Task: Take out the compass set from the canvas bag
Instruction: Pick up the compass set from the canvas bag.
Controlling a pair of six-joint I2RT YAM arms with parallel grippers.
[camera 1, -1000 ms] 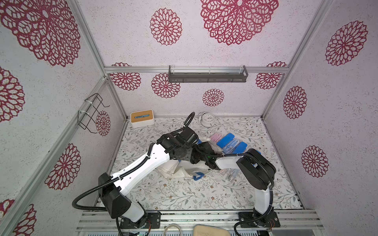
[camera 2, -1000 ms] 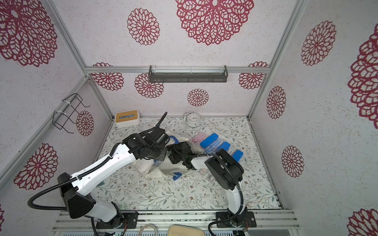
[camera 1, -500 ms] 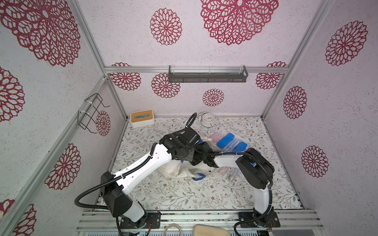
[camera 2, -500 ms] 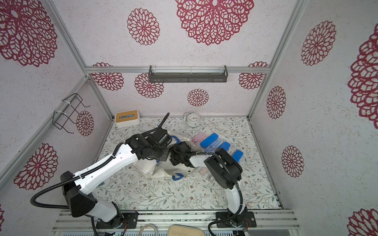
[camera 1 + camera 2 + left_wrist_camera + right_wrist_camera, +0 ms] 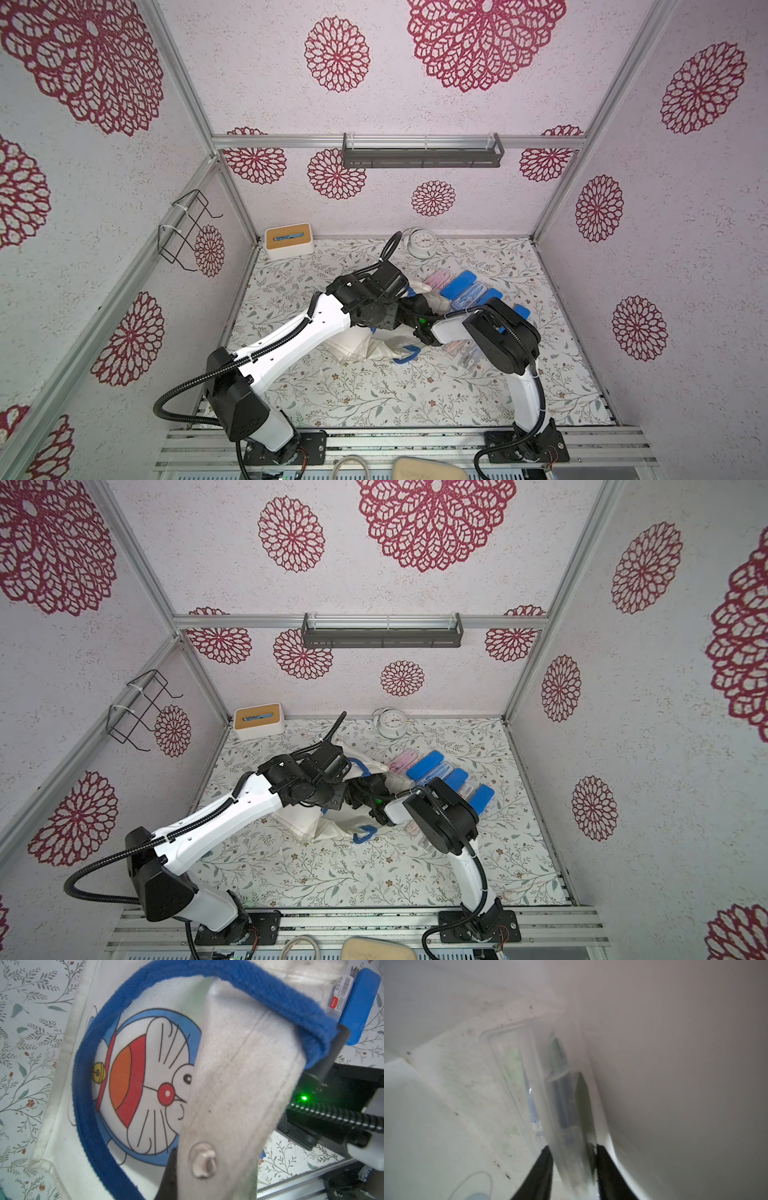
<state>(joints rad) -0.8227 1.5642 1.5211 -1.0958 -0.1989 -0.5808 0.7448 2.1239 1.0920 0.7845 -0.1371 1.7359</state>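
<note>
Right gripper taking hold of the compass set inside the canvas bag.
The left gripper is clamped on the bag's rim cloth beside its snap, holding the mouth up off the table. Deep inside the bag, the right gripper's fingers are closing on both sides of the clear case. Next it likely calls for drawing the case straight out through the mouth without snagging cloth.
</note>
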